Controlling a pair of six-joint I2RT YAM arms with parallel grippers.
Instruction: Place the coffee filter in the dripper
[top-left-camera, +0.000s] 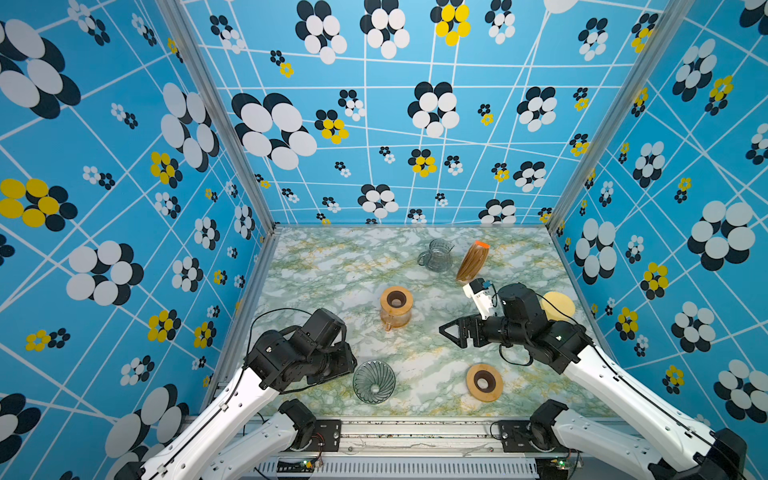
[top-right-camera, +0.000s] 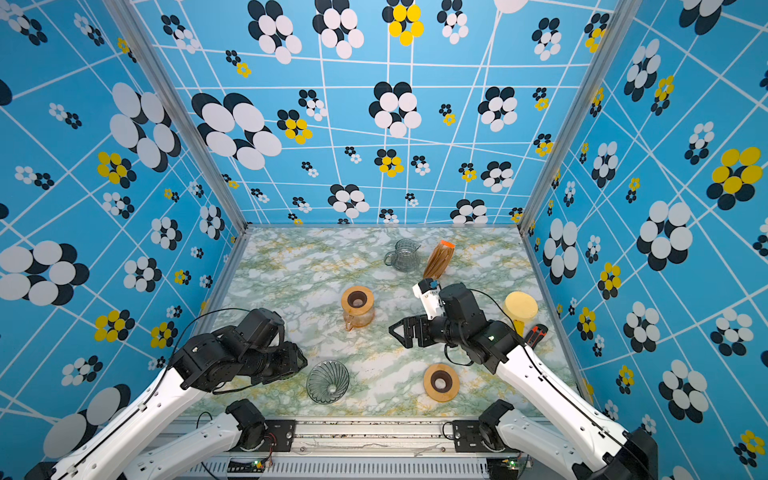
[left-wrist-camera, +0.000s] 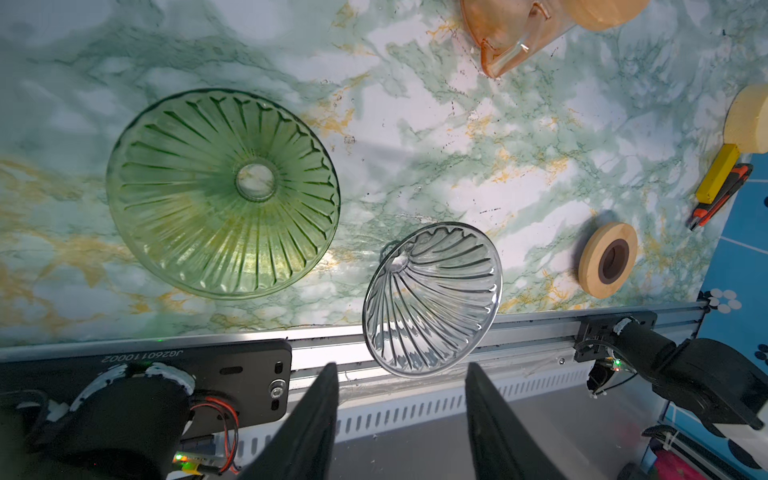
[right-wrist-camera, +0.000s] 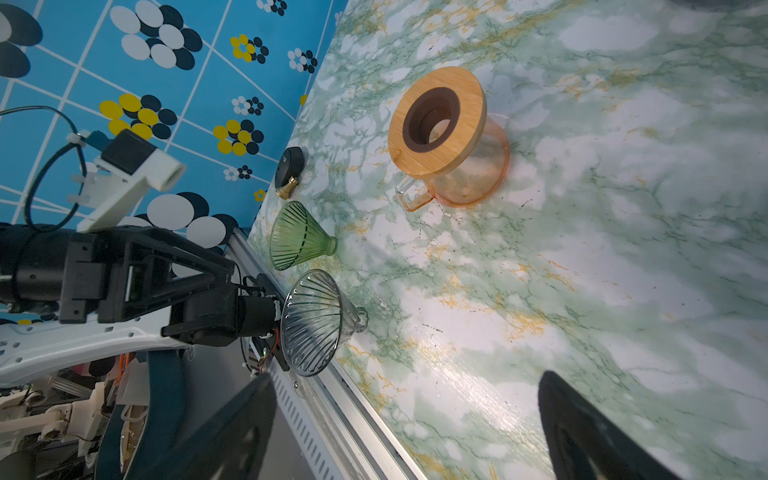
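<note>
- Holds nothing in left end effector (left-wrist-camera: 401, 368), jaws parted beside tipped clear dripper (left-wrist-camera: 432, 297) at worktop (top-left-camera: 332, 270) front.
- Hangs right end effector (right-wrist-camera: 407, 376) wide apart, empty.
- Finds coffee filters (top-left-camera: 473, 262) far back, beside glass jug (top-left-camera: 435, 255).

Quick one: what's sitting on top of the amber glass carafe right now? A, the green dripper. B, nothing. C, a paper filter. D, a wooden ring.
D: a wooden ring with a dark inner collar sits on the mouth of the amber carafe.
</note>
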